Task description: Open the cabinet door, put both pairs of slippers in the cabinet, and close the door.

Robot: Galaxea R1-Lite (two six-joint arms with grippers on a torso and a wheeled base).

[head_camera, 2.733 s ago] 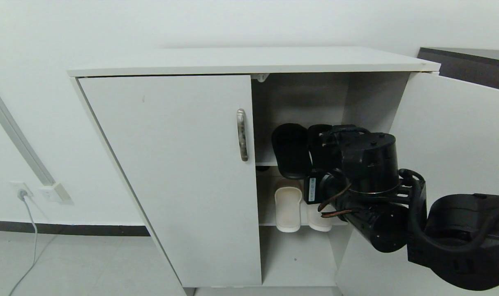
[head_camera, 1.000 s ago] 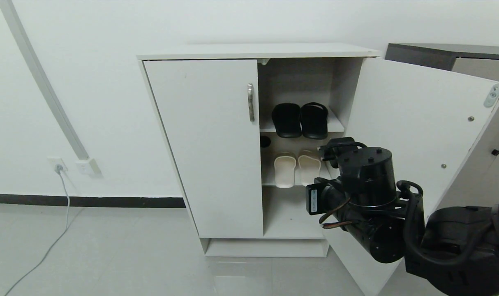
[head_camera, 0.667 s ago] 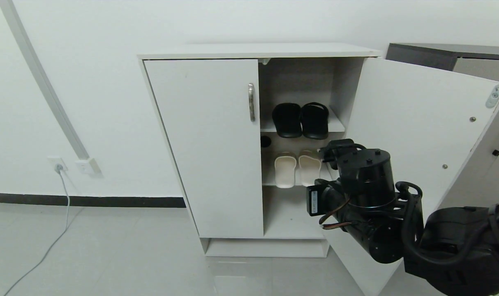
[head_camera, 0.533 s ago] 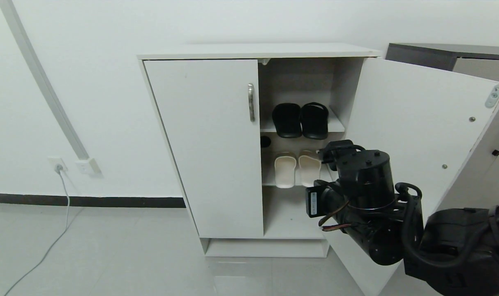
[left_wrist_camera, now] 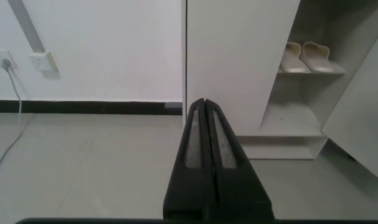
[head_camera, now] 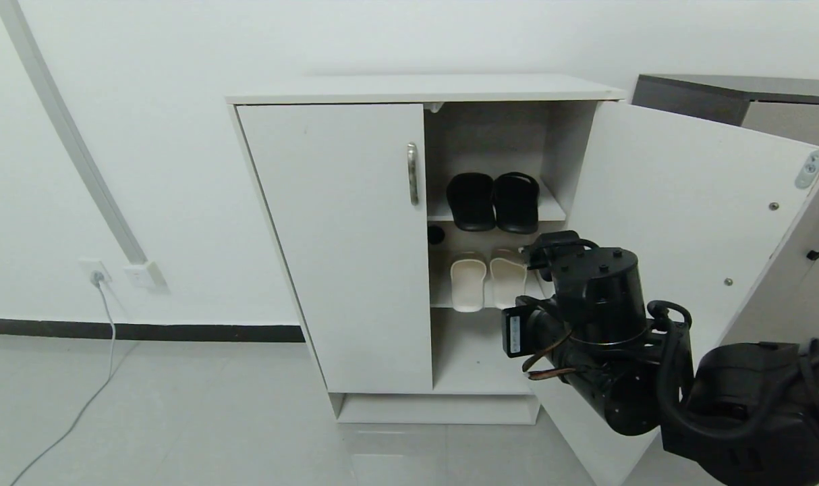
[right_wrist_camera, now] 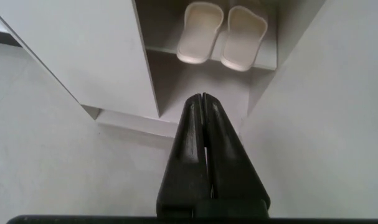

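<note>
Both pairs stowed, door left to shut

Black slippers sit above white slippers inside the cabinet, whose right door stands wide open. The right gripper, near the opening, and the left gripper are pinched together and empty, probably so they can push the door.

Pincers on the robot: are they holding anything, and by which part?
Nothing is held. The left pincer and the right pincer are both shut, with nothing between their black fingers.
</note>
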